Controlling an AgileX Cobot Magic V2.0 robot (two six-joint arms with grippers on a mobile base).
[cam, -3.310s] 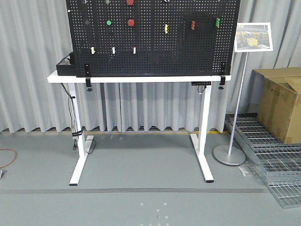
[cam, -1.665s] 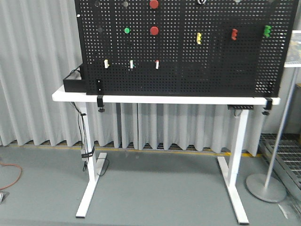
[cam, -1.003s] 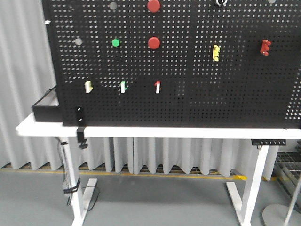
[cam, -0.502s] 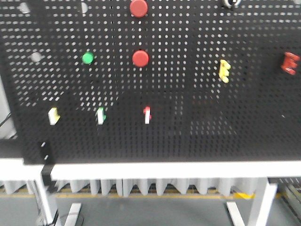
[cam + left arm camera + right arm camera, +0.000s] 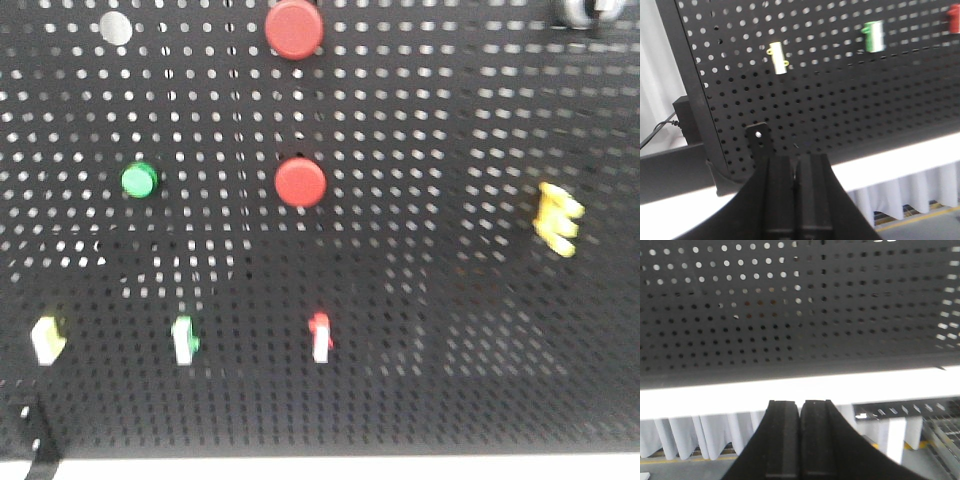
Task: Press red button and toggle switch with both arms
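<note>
Front cam, blurry: pegboard (image 5: 430,120) fills the view. Mid-board is the red button (image 5: 300,183), with a 2nd red button (image 5: 294,28) straight above at the top edge and a green button (image 5: 139,180) image-left of it. Lower row: yellow toggle (image 5: 47,338), green toggle (image 5: 184,340), red toggle (image 5: 320,336), the last below the red button.

L gripper (image 5: 796,167): fingers pressed together, nothing held, low by the board's corner, under the yellow toggle.

R gripper (image 5: 800,410): fingers together, empty, facing the table (image 5: 790,387) edge.

Panel colours
Black pegboard (image 5: 430,130), regular hole grid; red button (image 5: 300,183); green button (image 5: 139,180); red-tipped white toggle switch (image 5: 320,336).
</note>
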